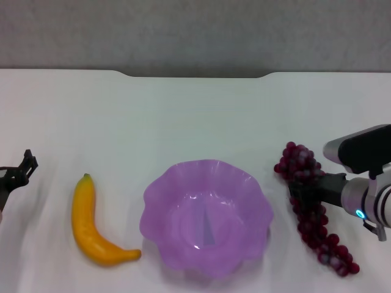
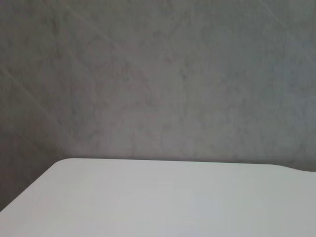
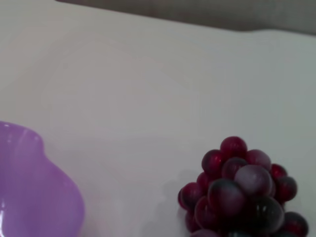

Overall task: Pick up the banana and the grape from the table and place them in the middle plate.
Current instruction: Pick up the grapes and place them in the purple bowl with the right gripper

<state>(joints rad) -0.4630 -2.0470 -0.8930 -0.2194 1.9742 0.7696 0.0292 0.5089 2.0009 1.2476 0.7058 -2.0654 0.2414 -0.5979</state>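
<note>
The banana (image 1: 91,226) lies on the white table (image 1: 183,116) left of the lilac scalloped plate (image 1: 208,217), which holds nothing. The dark red-purple grape bunch (image 1: 297,160) is held in my right gripper, right of the plate. My right gripper (image 1: 300,190) reaches in from the right and grips the middle of the bunch, hiding that part. The right wrist view shows the top of the bunch (image 3: 242,190) close up and the plate's rim (image 3: 34,197). My left gripper (image 1: 24,168) is at the far left edge, apart from the banana.
The table's far edge has a shallow notch (image 1: 195,74) in front of a grey wall. The left wrist view shows only a table corner (image 2: 163,202) and the wall.
</note>
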